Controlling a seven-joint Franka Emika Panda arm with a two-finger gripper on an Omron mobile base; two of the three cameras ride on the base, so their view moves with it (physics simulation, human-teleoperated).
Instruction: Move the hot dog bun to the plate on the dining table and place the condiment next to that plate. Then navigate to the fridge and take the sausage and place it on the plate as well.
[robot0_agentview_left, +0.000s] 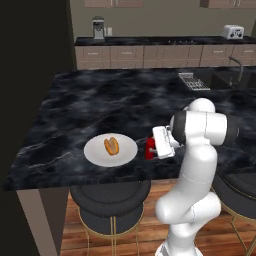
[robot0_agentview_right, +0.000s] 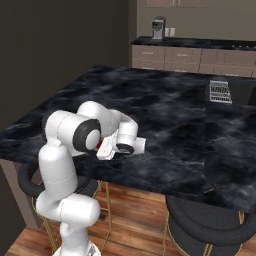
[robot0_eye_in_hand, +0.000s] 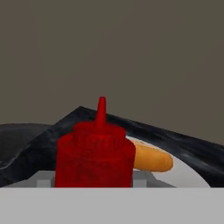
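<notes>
The hot dog bun (robot0_agentview_left: 111, 145) lies on the round white plate (robot0_agentview_left: 95, 155) near the front edge of the dark marble dining table (robot0_agentview_left: 100, 100). Just right of the plate stands the red condiment bottle (robot0_agentview_left: 149, 148), upright, with my gripper (robot0_agentview_left: 153, 145) shut on it from the right. In the hand view the bottle (robot0_eye_in_hand: 94, 157) sits close between my jaws, the bun (robot0_eye_in_hand: 151, 159) and plate (robot0_eye_in_hand: 183, 175) right behind it. From the right base view a sliver of red bottle (robot0_agentview_right: 100, 145) peeks out beside my hand (robot0_agentview_right: 107, 149). I cannot tell whether the bottle touches the table.
Black stools (robot0_agentview_left: 110, 200) (robot0_agentview_left: 240, 190) stand under the table's front edge. A metal rack (robot0_agentview_left: 193, 81) lies at the table's far right beside a sink. The back counter carries a coffee machine (robot0_agentview_left: 98, 27) and a toaster (robot0_agentview_left: 233, 32).
</notes>
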